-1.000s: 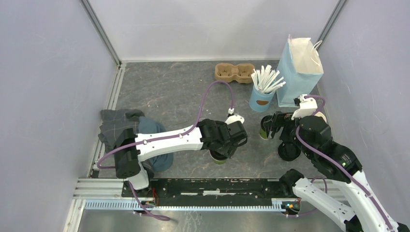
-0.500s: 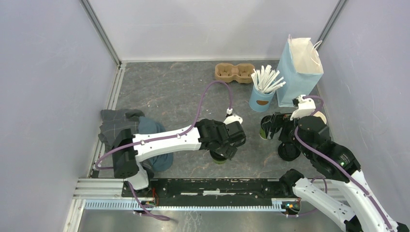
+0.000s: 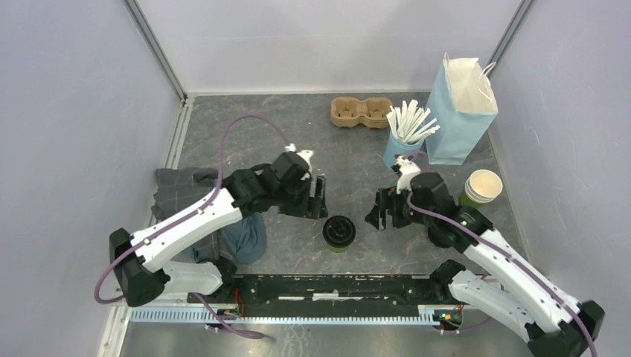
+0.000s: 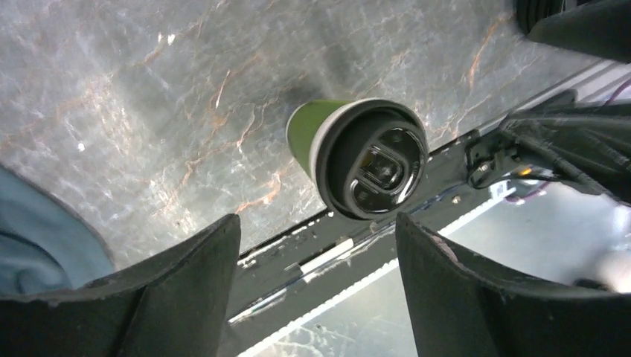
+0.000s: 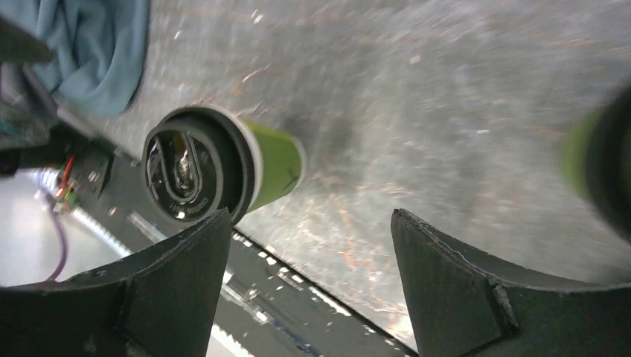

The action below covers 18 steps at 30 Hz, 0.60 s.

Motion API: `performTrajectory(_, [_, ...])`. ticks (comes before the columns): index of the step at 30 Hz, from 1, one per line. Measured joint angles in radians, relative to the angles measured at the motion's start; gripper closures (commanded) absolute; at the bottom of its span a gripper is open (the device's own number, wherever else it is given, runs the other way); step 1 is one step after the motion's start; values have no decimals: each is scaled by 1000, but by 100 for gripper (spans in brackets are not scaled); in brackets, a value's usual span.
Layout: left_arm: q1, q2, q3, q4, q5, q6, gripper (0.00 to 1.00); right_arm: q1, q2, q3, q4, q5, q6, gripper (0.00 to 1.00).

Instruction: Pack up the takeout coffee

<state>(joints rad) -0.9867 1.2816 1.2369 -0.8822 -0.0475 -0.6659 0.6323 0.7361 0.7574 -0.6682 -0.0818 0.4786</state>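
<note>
The small dark-green paper cup with a round black plastic lid (image 3: 338, 232) stands upright by the grey table's (image 3: 260, 141) near edge. The left gripper (image 3: 317, 198) and right gripper (image 3: 378, 213) flank it, fingers spread, holding nothing.

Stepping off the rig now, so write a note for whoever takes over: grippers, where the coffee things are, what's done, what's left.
Left gripper: open, empty, just left of the takeout coffee, not touching it.
Right gripper: open, empty, just right of it, not touching.
Takeout coffee: upright on the table near its front edge, black lid on.
Blue bag: upright, mouth open, at the far right.
Done: the cup is lidded.
Left: grasp the cup and lower it into the bag, probably with the right arm, which is on the bag's side.
</note>
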Motion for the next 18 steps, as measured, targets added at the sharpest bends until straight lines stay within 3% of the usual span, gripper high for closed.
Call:
performTrajectory(3, [127, -76, -135, 75, 147, -34, 31, -3, 64, -74, 93, -154, 19, 26])
performTrajectory(7, [194, -95, -256, 161, 288, -85, 37, -37, 85, -123, 185, -310, 41, 38])
performTrajectory(18, [241, -87, -379, 321, 467, -176, 46, -74, 162, -182, 353, -489, 74, 38])
